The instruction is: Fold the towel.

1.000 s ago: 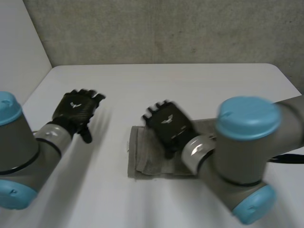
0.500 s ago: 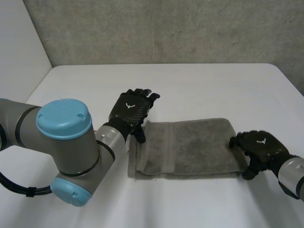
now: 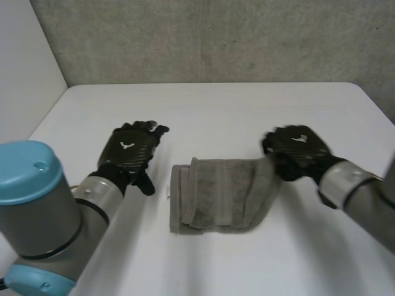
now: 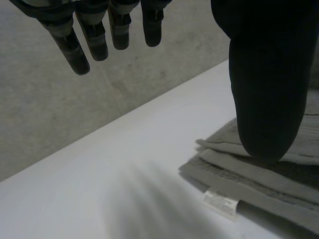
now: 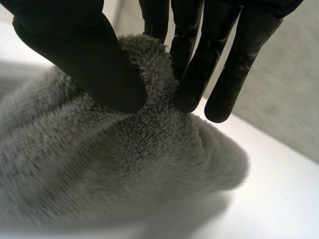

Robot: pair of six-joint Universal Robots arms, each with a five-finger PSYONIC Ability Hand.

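Observation:
A grey towel [image 3: 219,197] lies folded on the white table [image 3: 203,111], its layered left edge bearing a small white label [image 4: 222,203]. My right hand [image 3: 297,151] pinches the towel's right end [image 5: 149,129] between thumb and fingers and holds it lifted off the table. My left hand [image 3: 129,151] hovers just left of the towel's folded left edge [image 4: 249,164], fingers [image 4: 99,40] straight and spread, holding nothing.
The table's far edge meets a grey concrete wall [image 3: 216,37]. Bare table surface lies behind the towel and to both sides. My left arm's blue-capped joint [image 3: 28,185] sits at the near left.
My right hand has closed on the towel's right end and carried it up and leftward, shortening the towel. My left hand has drawn back leftward off the towel's left edge.

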